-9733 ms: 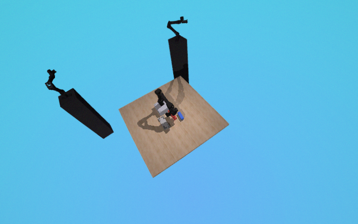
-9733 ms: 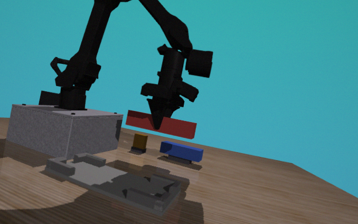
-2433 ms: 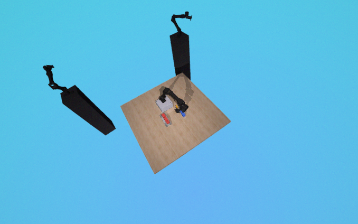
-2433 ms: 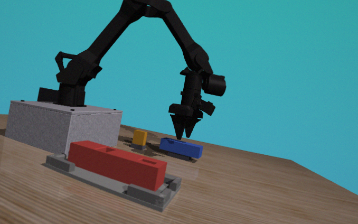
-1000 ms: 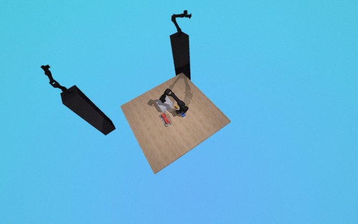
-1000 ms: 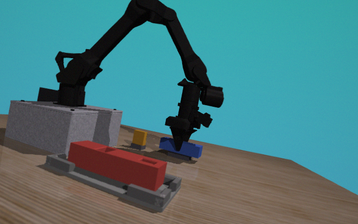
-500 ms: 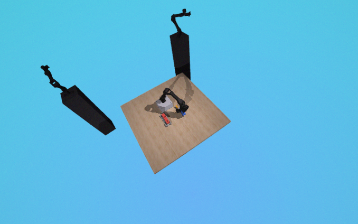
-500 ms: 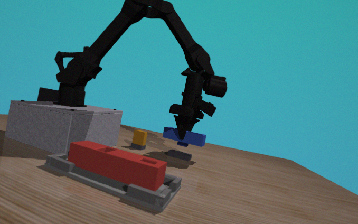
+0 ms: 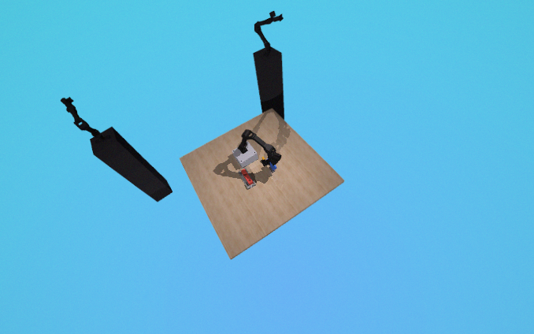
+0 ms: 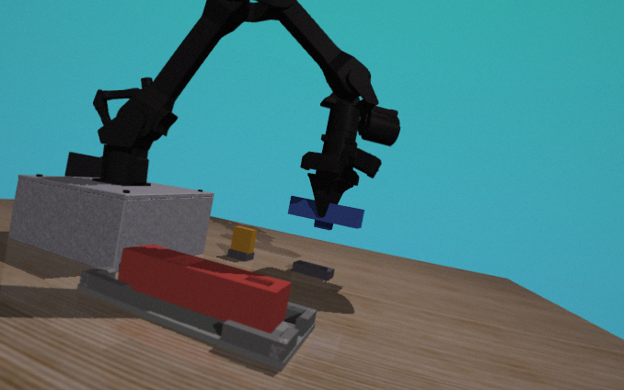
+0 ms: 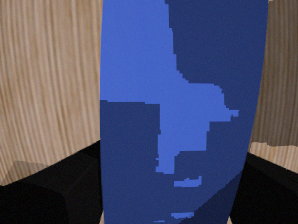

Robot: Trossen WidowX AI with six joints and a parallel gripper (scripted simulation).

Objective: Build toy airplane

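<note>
The red fuselage (image 9: 247, 177) (image 10: 198, 285) lies in the grey cradle (image 10: 179, 322), with a socket opening showing in its top near the right end in the exterior view. My gripper (image 10: 323, 212) is shut on the blue wing (image 10: 349, 215) (image 11: 135, 55) (image 9: 272, 167). It holds the wing in the air above its dark stand, to the right of and behind the fuselage. The wing's tab points down below it. The wing fills the middle of the wrist view between the fingers. The orange tail fin (image 10: 243, 239) (image 9: 263, 158) stands upright in a small dark holder.
The wing's dark stand (image 10: 313, 269) sits on the wooden table (image 9: 236, 224) (image 10: 450, 329) below the gripper. The grey base block (image 9: 246, 156) (image 10: 67, 223) of the arm is behind the cradle. Two black pillars (image 9: 130, 164) (image 9: 268, 76) with other arms stand beyond the table.
</note>
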